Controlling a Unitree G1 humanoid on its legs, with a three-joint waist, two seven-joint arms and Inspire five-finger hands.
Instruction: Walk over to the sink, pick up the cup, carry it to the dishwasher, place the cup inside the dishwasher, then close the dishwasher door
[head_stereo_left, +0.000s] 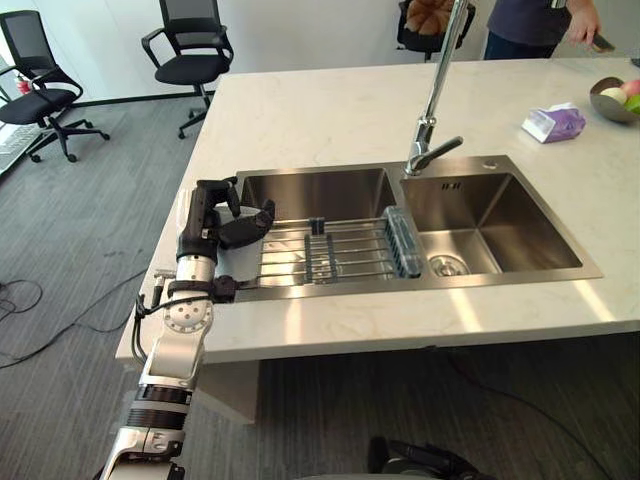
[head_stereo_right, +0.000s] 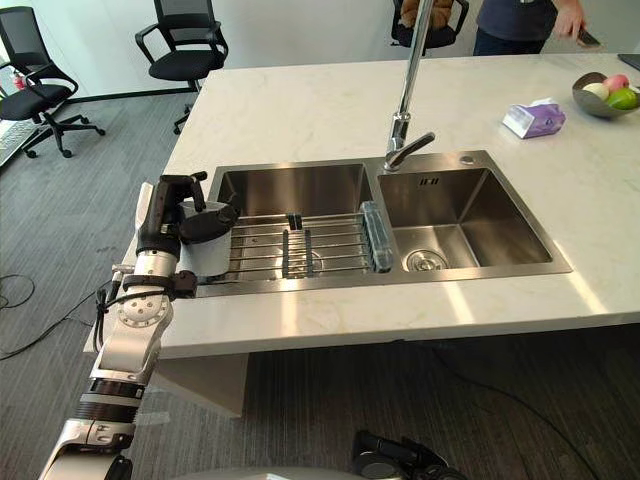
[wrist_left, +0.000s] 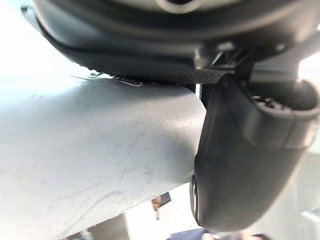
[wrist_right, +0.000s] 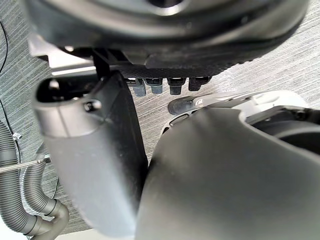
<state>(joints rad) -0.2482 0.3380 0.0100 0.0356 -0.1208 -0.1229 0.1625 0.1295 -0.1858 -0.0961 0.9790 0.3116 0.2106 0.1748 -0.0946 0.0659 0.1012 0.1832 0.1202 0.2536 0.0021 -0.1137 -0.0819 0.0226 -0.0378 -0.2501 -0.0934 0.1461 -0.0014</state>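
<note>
The left hand (head_stereo_left: 212, 212) has its fingers (head_stereo_left: 255, 222) clenched round the white cup (wrist_left: 90, 150), with the sink (head_stereo_left: 480, 277) rack (head_stereo_left: 340, 250) just past the fingertips (right hand (wrist_right: 165, 30) idles over the floor), so I'd do 1 straight, level lift before turning away.

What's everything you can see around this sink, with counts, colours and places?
sink: one, steel, two basins, in the counter
cup: one, white, sink's left edge, in left hand
rack: one, wire, over the left basin
faucet: one, chrome, behind the basins
tissue pack: one, purple, counter's far right
fruit bowl: one, grey, beside it
office chairs: three, black, beyond the counter
person: one, dark top, behind the counter
left hand: dark, curled round the cup
right hand: dark, above grey floor
</note>
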